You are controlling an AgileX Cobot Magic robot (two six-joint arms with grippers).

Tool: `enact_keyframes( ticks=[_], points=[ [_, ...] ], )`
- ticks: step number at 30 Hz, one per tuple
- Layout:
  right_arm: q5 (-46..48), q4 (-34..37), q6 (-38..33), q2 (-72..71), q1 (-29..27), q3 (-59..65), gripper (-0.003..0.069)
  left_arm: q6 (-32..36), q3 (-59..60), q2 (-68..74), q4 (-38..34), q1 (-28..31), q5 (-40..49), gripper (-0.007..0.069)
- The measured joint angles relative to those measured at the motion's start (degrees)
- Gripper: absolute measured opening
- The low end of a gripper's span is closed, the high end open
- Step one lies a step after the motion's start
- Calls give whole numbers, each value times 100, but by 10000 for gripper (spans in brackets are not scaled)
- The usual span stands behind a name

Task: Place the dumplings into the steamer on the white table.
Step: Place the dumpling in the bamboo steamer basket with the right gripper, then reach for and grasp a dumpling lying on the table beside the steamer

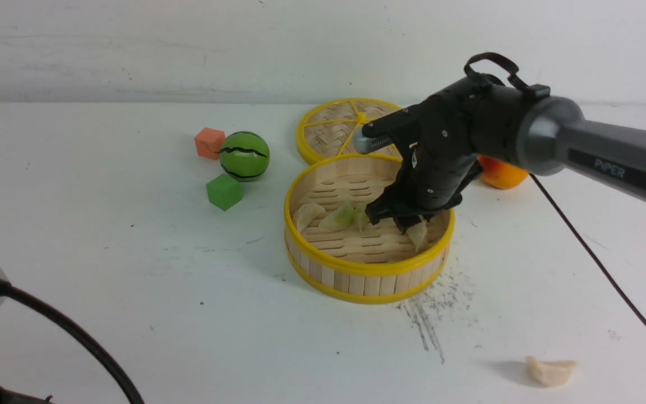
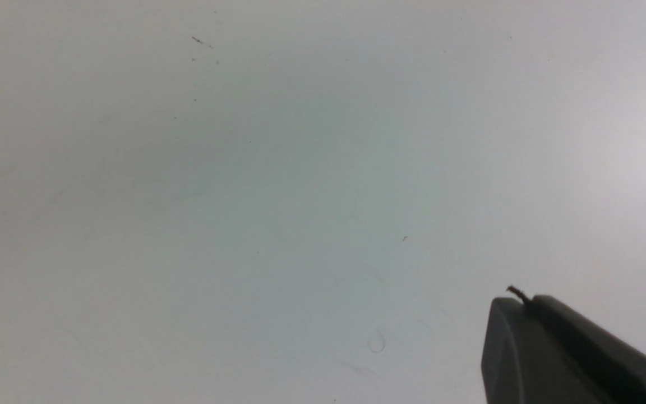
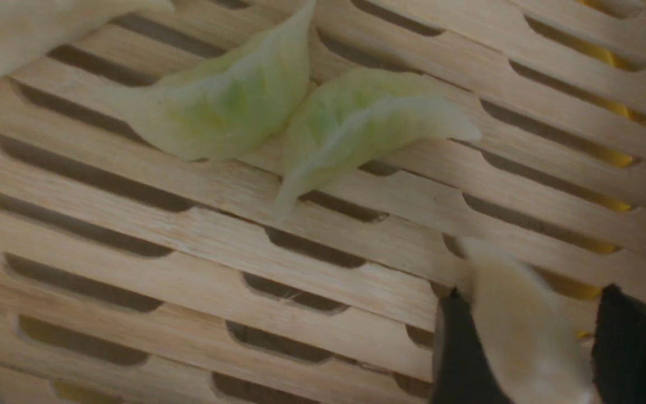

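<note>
Cream dumpling (image 1: 419,238) being released by the right gripper (image 1: 411,224) is low inside the steamer (image 1: 356,268) at its 4 o'clock, three others (image 1: 337,216) lying toward 9, so next seems to be fetching the last one (image 1: 551,371) on the table (image 1: 132,280) at 5 o'clock.
</note>
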Motion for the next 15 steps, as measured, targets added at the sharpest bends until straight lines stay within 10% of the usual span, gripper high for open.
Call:
enact_keyframes(
  ticks=[15],
  points=[
    [2171, 338, -1553, -1721, 0, -174, 470, 5, 0, -6, -98, 0, 131, -6]
  ],
)
